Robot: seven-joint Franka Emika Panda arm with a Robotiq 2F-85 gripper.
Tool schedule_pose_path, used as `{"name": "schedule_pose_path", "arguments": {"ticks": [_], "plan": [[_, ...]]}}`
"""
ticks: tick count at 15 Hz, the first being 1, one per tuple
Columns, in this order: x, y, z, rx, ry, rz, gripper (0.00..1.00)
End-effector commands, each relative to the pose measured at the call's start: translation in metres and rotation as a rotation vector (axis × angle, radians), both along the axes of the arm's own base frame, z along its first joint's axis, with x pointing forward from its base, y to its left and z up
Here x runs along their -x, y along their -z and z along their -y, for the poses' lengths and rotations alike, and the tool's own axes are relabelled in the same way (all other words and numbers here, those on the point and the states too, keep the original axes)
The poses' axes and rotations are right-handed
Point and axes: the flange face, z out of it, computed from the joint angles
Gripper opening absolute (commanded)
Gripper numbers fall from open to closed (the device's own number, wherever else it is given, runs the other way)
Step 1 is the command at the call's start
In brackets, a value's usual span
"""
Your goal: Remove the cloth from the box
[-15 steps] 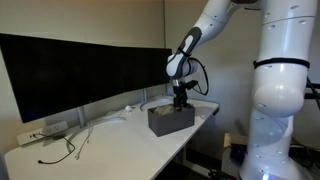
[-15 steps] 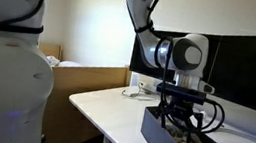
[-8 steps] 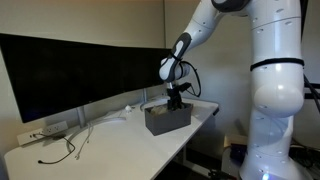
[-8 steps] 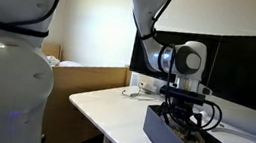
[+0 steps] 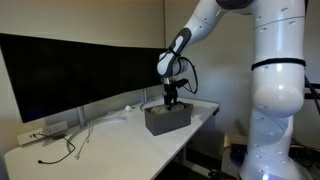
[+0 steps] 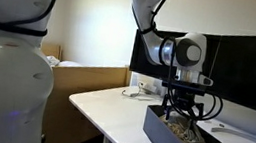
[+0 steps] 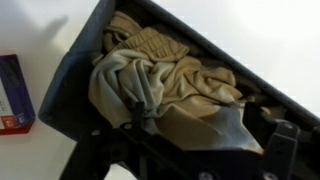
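Over the dark box (image 5: 168, 120) on the white desk (image 5: 110, 140), the gripper (image 6: 179, 117) hangs low, fingertips about at rim level. Wrist view: beige cloth (image 7: 170, 80) lies crumpled inside the box, folds lying loose. The fingers are open; they do not grip it. Small red-and-blue carton (image 7: 12, 95) sits outside at 9 o'clock. Judgement: removal not done; lifting the cloth clear of the walls remains.
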Motion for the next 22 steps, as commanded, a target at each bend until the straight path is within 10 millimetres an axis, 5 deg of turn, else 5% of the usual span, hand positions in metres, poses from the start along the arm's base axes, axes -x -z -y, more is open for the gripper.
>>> {"name": "schedule_pose_path", "arguments": {"ticks": [1,6,18,19,22], "plan": [[0.007,-0.022,-0.001,0.007,0.004,0.087,1.00],[0.001,-0.038,-0.005,0.060,-0.018,0.178,1.00],[-0.027,0.063,-0.014,0.013,0.048,-0.055,1.00],[-0.028,0.067,-0.019,0.004,0.046,-0.094,0.75],[-0.029,0.061,-0.024,-0.013,0.035,-0.149,0.61]]}}
